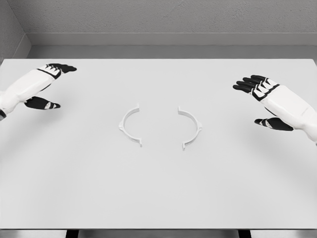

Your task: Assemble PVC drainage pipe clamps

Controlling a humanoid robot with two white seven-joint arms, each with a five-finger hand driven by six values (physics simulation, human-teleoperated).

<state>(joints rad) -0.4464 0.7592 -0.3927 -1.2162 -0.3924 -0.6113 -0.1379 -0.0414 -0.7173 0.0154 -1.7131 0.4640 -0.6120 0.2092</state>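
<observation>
Two white half-ring clamp pieces lie flat near the centre of the table (158, 198), a bit toward the far edge. The left clamp half (130, 125) and right clamp half (191, 128) face each other w/ open sides inward, like brackets, apart, a clear gap between their tips. Neither is touched.

The left hand (47, 87) hovers by the table's left edge, near the far-left corner, well apart from the left clamp half. Fingers look extended and close together, thumb dropped below; holds nothing. The right hand (262, 101) sits by the right edge, also well apart from its half; fingers straight, slightly fanned, thumb hanging separate; holds nothing.

Judgement: assembly not started, both reaches are ahead.

Risks from here:
- Pieces are thin and lie flat on a smooth top, so fingertips coming in low prob. push them instead of getting under. A shoved half slides or spins, and the mating ends no longer line up.
- Small tabs at the arc ends are the likely joining points. Gripping there would block the joint; gripping mid-arc w/ too much squeeze could flip the piece.
- If both hands close in at once w/o matching angle, the ends meet offset and one half rides over the other.
- White on white: edges are hard to see, so misjudged contact is likely.
</observation>
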